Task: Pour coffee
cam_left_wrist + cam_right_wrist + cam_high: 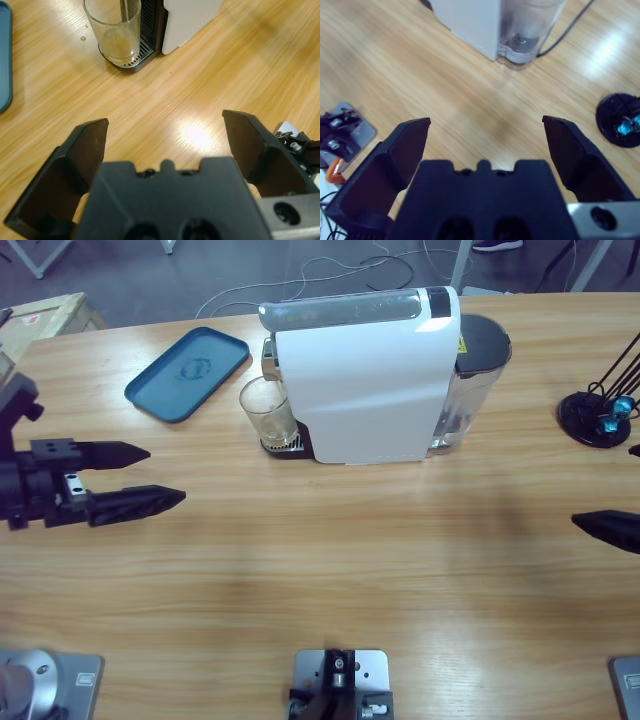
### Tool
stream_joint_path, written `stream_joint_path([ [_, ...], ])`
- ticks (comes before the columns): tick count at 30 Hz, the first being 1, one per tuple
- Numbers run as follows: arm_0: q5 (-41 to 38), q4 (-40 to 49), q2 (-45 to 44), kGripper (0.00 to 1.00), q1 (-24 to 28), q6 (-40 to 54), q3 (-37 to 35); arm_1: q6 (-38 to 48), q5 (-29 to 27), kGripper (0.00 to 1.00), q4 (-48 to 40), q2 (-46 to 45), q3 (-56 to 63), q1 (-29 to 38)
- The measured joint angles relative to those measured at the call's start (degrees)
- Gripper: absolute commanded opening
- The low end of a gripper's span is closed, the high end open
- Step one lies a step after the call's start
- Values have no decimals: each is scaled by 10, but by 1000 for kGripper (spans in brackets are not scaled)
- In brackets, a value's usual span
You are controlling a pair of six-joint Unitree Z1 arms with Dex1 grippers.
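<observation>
Coffee [119, 44]: thin amber-brown layer at bottom of glass, upper left of left wrist view; barely visible in high view.
Glass [268, 411]: clear, upright, on the drip grate at left front of coffee machine, upper middle of high view; under the spout.
Coffee machine [368, 380]: white boxy body, grey top, clear water tank at its right end; upper centre of frame on desk [330, 560].
Tray [188, 373]: blue, oblong, upper left of frame, just left of glass, not touching it.
Left gripper [165, 476]: left edge of high view, pointing right; fingers [87, 145] spread wide, nothing between them, well apart from glass.
Right gripper [485, 142]: only a black tip shows at right edge of high view; in right wrist view fingers spread, holding nothing, over bare desk, water tank ahead.
Black round stand [597, 418]: far right of frame, thin rods rising from it, blue bits at base.
Cable [567, 30]: runs from behind machine, upper right of right wrist view.
</observation>
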Motion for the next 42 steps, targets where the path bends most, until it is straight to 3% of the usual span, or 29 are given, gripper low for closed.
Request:
stream_joint_path([
  [36, -14, 0, -9, 985, 0, 1, 8, -11, 17, 1000, 7, 0, -3, 0],
  [42, -13, -7, -6, 987, 0, 36, -1, -11, 31, 1000, 7, 0, -3, 0],
])
